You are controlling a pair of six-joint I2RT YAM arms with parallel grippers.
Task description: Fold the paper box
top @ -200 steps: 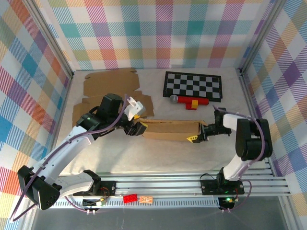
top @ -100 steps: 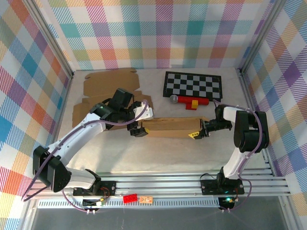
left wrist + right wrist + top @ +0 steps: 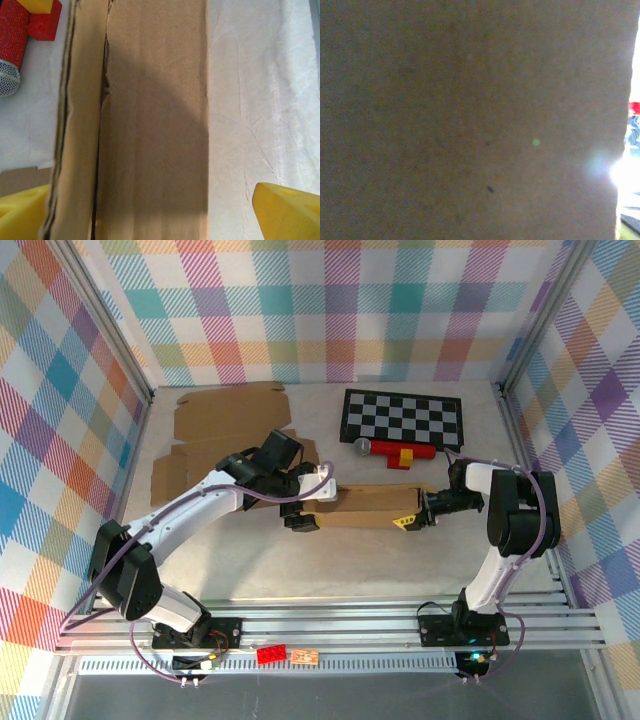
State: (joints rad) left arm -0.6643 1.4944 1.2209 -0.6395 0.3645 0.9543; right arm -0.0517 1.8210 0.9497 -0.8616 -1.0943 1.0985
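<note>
While the paper box (image 3: pixel 365 505) lies flat on the desk (image 3: pixel 250 570), your left pincer (image 3: pixel 303 510) straddles its 9 o'clock end, wide open and empty, and the right pincer (image 3: pixel 418 518) at 3 o'clock hides its grip, so next probably squeeze a wall upright.

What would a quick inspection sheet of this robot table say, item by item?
Surface: white table cover, wrinkled.
Job's things: paper box, a long, part-folded cardboard strip lying mid-table.
Clutter: flat cardboard sheet at the far left; checkerboard at the back; red microphone with a red-and-yellow block against it.
Grippers: left claw open, fingertips wide apart over the box; right claw at the box's right end, open or shut unclear.
Cables: purple cables run along both arms.
Surroundings: plaid walls; metal rail along the near edge.
</note>
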